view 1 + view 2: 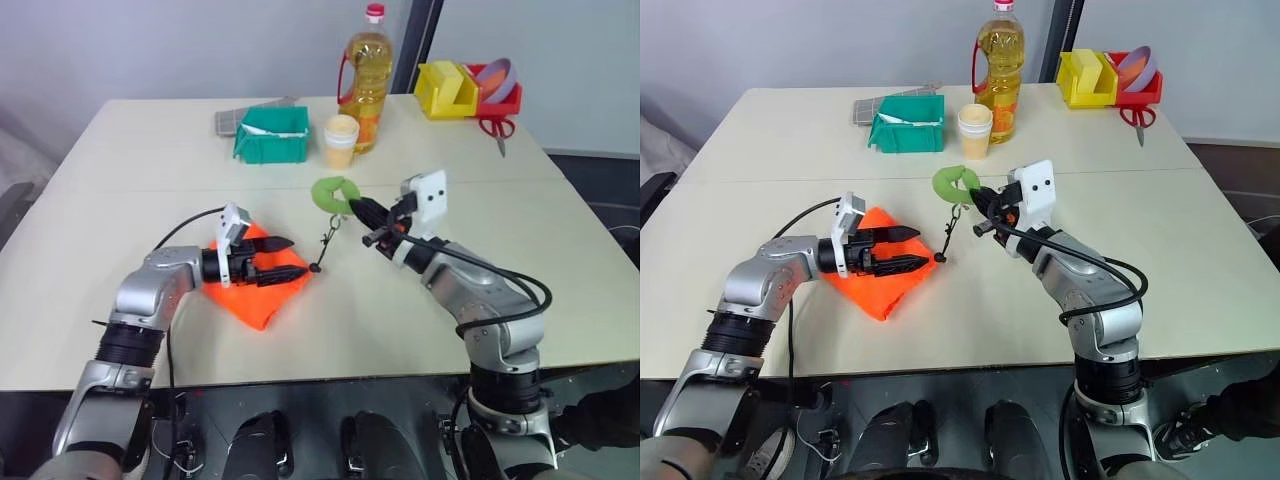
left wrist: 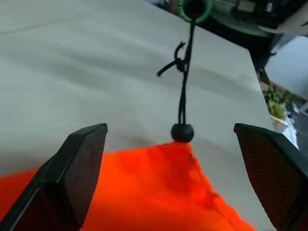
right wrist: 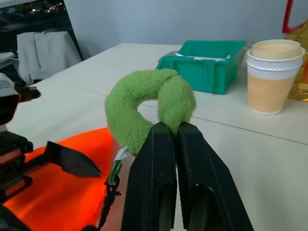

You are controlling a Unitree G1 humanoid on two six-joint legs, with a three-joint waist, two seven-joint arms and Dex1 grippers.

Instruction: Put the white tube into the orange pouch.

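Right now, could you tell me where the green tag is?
The green tag hangs above mid-table, pinched by the right end effector, beyond the orange pouch.

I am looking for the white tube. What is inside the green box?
In the green box, something white lies along the top, near the rim; what it is cannot be told. The front wall covers the bottom, so the rest of the contents stay hidden.

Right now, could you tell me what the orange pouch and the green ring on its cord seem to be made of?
The orange pouch looks like thin matte fabric: it creases and slumps softly. The green ring looks like fuzzy plush, with a nappy, fibrous surface, probably stuffed. The cord looks like thin dark braided string, knotted midway.
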